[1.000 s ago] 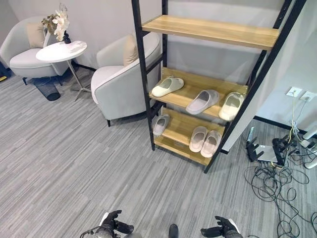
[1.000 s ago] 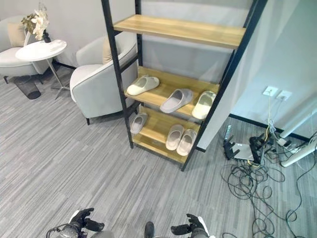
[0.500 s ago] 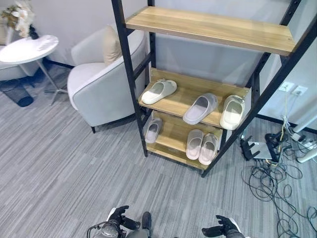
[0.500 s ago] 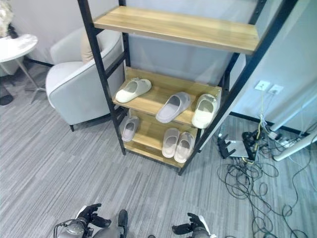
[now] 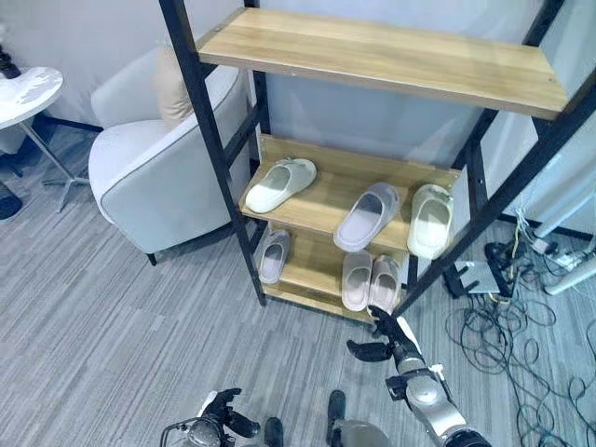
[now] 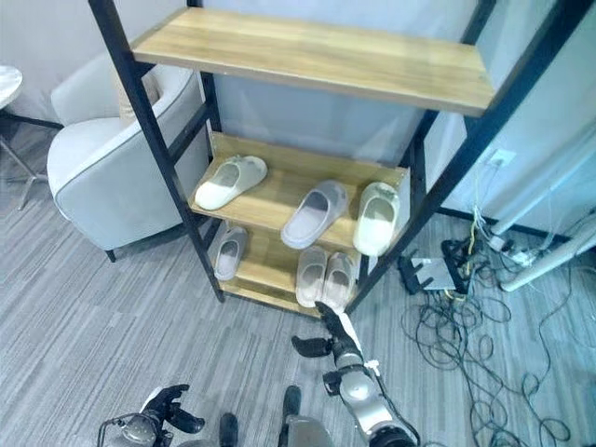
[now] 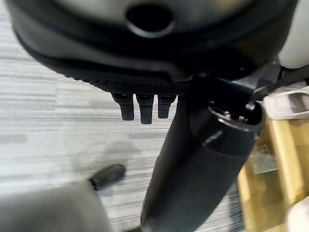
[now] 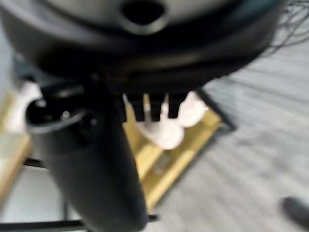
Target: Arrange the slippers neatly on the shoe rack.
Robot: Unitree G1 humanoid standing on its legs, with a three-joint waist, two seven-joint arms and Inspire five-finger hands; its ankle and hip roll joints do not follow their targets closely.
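Observation:
The shoe rack (image 5: 219, 158) has a black frame and wooden shelves. On its middle shelf lie a cream slipper (image 5: 279, 184), a grey slipper (image 5: 367, 203) and another cream slipper (image 5: 428, 220). The bottom shelf holds a small grey slipper (image 5: 272, 256) and a pale pair side by side (image 5: 371, 281), which the right wrist view also shows as the pale pair (image 8: 166, 128). My right hand (image 5: 396, 350) is raised just in front of that pair, fingers straight, thumb spread, holding nothing. My left hand (image 5: 223, 421) hangs low at my side, relaxed and holding nothing.
A light grey armchair (image 5: 154, 168) stands just left of the rack, with a white round table (image 5: 23, 93) beyond it. Tangled cables and power strips (image 5: 503, 317) lie on the floor to the right. The upper shelf (image 5: 372, 51) is below my eye level.
The camera has moved closer to the rack. My right hand has risen from the lower edge up towards the bottom shelf's pale pair. The left hand stays low.

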